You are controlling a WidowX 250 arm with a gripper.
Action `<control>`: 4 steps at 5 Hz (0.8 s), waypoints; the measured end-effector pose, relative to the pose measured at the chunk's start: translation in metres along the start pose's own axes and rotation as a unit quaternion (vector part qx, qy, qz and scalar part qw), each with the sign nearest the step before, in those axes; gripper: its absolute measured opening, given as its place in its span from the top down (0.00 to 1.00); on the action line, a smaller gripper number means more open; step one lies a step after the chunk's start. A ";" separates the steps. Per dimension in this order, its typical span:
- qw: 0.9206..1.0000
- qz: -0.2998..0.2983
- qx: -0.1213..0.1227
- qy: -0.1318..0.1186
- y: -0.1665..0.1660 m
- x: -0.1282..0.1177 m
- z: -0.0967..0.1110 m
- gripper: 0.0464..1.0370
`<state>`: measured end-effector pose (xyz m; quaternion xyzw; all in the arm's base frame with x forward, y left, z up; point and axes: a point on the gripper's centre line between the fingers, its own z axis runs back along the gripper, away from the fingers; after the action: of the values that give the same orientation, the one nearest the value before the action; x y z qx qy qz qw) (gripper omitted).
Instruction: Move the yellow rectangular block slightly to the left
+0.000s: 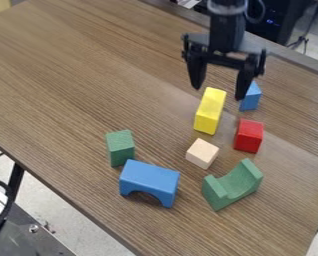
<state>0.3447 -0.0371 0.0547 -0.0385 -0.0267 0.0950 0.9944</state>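
Camera view, working left to right across the table (88, 75): the small green block (119, 148) stands well out to the left of the fingers and nearer the viewer, with the blue arch block (149, 181) close by it, the pair lying clear of any short leftward shift. Next comes the pale wooden cube (202, 153), in front of the fingers, near the close end of the yellow rectangular block (210, 111). That yellow block is the one to shift; it lies on the table just in front of the gripper (218, 90), its far end lined up between the two fingertips. The fingers are spread wide with nothing pinched between them, so the step in hand looks to be lining up for the grasp. What the next move calls for, I'd judge, is easing a little toward the viewer, lowering astride the block and closing on its long sides, then a short slide or lift to the left. Farther right, the green curved block (233, 185) sits well in front of the fingers, and the red block (248, 135) in front of the right-hand one. The blue triangular block (251, 96) is right beside that same finger, which could nudge it on the way down.
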 end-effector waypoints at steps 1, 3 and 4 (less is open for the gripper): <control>1.000 0.001 0.011 0.017 -0.002 0.004 -0.017 0.04; 1.000 0.006 0.009 0.023 -0.002 0.003 -0.018 0.37; 1.000 0.011 0.000 0.019 0.000 0.005 -0.017 0.49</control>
<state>0.3508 -0.0370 0.0376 -0.0405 -0.0078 0.1049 0.9936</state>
